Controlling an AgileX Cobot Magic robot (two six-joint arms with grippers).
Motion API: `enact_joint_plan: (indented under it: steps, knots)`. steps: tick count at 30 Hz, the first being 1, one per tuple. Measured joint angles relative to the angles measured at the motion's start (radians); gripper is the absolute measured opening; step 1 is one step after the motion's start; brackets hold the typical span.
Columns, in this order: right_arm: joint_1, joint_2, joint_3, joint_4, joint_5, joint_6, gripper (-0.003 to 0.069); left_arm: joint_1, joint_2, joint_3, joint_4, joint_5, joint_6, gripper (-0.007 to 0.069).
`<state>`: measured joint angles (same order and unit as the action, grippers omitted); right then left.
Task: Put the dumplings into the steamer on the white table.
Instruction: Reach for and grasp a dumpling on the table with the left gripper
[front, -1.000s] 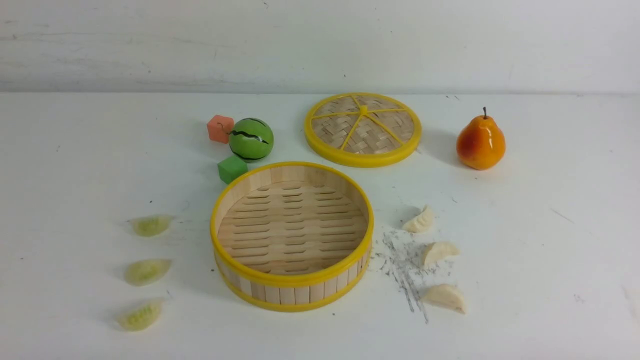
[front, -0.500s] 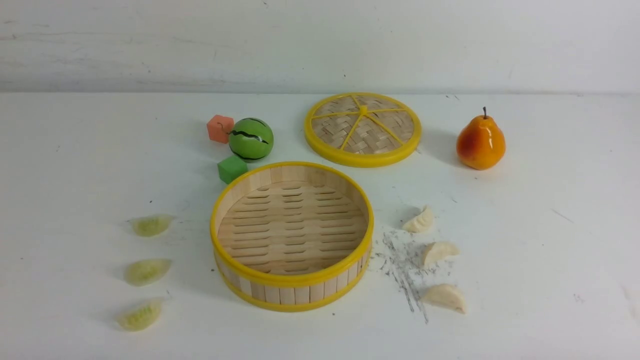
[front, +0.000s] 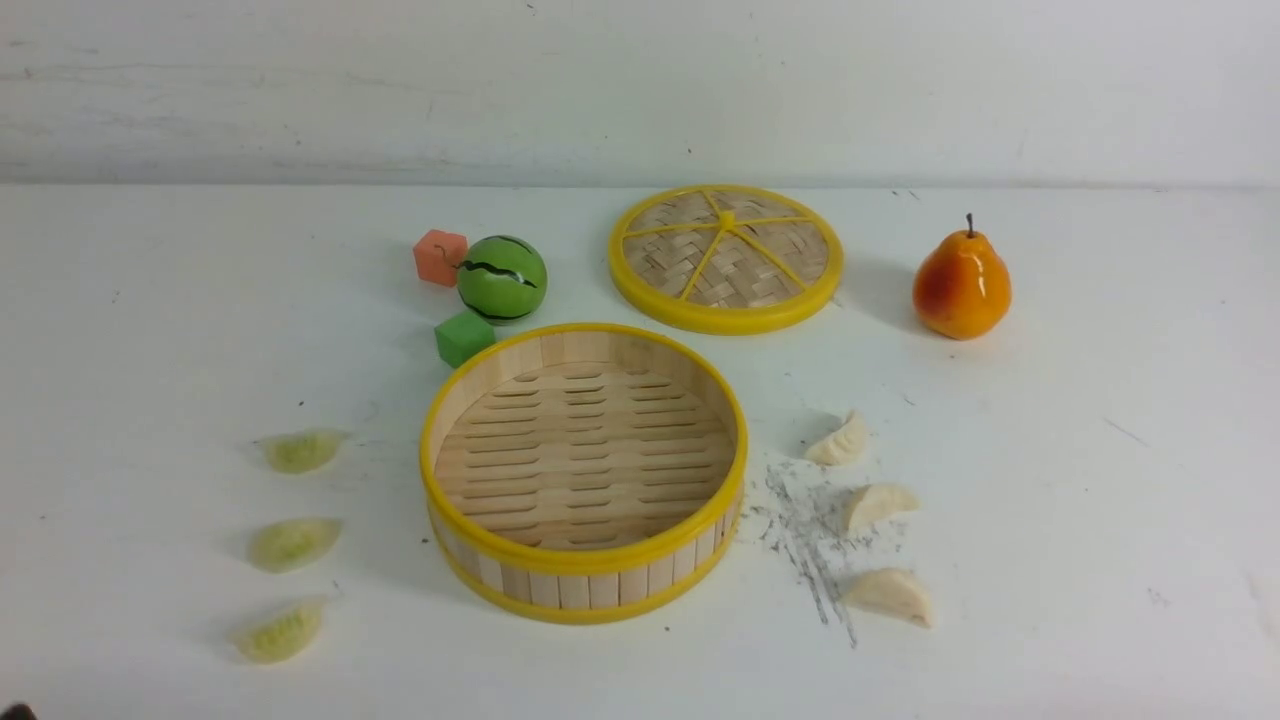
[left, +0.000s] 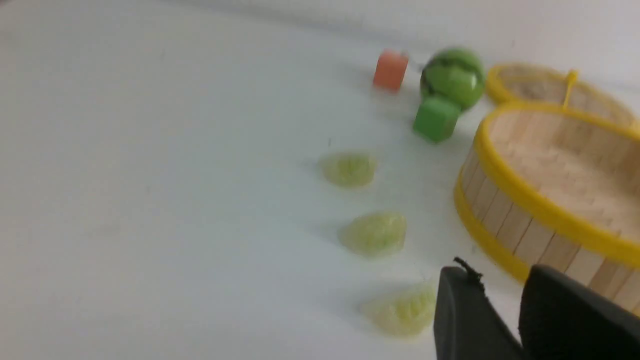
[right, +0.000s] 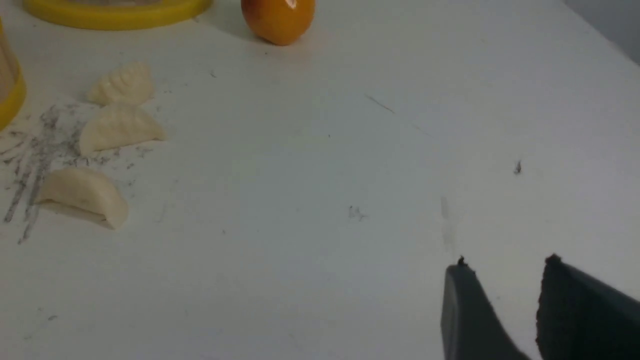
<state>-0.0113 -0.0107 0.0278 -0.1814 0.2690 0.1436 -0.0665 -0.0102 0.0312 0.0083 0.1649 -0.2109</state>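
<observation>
**Table (front: 1100, 480).** White surface, with grey scuff marks (front: 800, 545) just right of the steamer.

**Steamer (front: 585, 590).** Stands upright near the middle of the table. The slatted floor is bare. All six dumplings lie on the table outside it.

**Green dumplings (front: 292, 543).** Three in a row, left of the steamer and clear of its wall. The row runs from far to near, and the three are apart from one another.

**White dumplings (front: 875, 503).** Three in a row, right of the steamer. The middle and near ones lie at the edge of the scuff marks. None touches the steamer.

**Other items.**
- Lid (front: 725, 258): lies flat behind the steamer, to the right, apart from it.
- Pear (front: 961, 283): stands upright, right of the lid.
- Melon ball (front: 502, 278): sits behind the steamer, to the left.
- Orange cube (front: 440, 256): just beside the ball, on its far left side.
- Green cube (front: 464, 337): between the ball and the steamer rim, close to both.

**Left claw (left: 500, 280).** Released. The two dark fingers stand parted, the table shows through the gap, and nothing is gripped. The nearest green dumpling shows just beside one finger. This view is blurred, but the claw is not touching the dumpling. The steamer wall is close on the other side.

**Right claw (right: 506, 267).** Released. The fingers stand parted over bare table, with nothing between them. The claw is well apart from the white dumplings, on the side away from the steamer.
</observation>
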Motion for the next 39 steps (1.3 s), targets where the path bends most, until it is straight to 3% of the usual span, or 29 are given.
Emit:
enact_joint_plan:
  steps: [8, 12, 18, 21, 24, 26, 34, 37, 38, 39]
  knots:
    - [0.0, 0.0, 0.0, -0.014, -0.497, 0.0, 0.0233, 0.0, 0.0, 0.0, 0.0, -0.433, 0.0, 0.0178]
    - [0.0, 0.0, 0.0, -0.017, -0.725, 0.038, 0.0237, 0.0, 0.0, 0.0, 0.0, -0.593, -0.08, 0.0182]
    - [0.0, 0.0, -0.004, -0.017, -0.801, 0.122, 0.0236, 0.0, 0.0, -0.022, 0.0, -0.686, -0.275, 0.0171]
    - [0.0, 0.002, -0.074, -0.017, -0.758, 0.153, 0.0166, 0.0, 0.015, -0.172, 0.016, -0.547, -0.31, 0.0084]
    - [0.0, 0.054, -0.197, -0.016, -0.689, 0.157, 0.0021, 0.0, 0.117, -0.348, 0.084, -0.435, -0.28, -0.0013]
    - [0.0, 0.1, -0.26, -0.009, -0.625, 0.157, -0.0008, 0.0, 0.197, -0.434, 0.124, -0.388, -0.27, -0.0014]
    - [0.0, 0.457, -0.529, 0.008, -0.129, 0.157, -0.0003, 0.0, 0.628, -0.68, 0.161, -0.198, -0.272, -0.0014]
    - [0.001, 0.559, -0.556, 0.009, 0.01, 0.157, -0.0004, 0.0, 0.746, -0.729, 0.14, -0.059, -0.293, -0.0014]
    - [0.013, 0.634, -0.569, 0.015, 0.1, 0.156, -0.0004, 0.0, 0.814, -0.774, 0.118, 0.107, -0.293, -0.0014]
    - [0.021, 0.665, -0.574, 0.024, 0.144, 0.151, -0.0004, 0.0, 0.846, -0.789, 0.104, 0.167, -0.284, -0.0014]
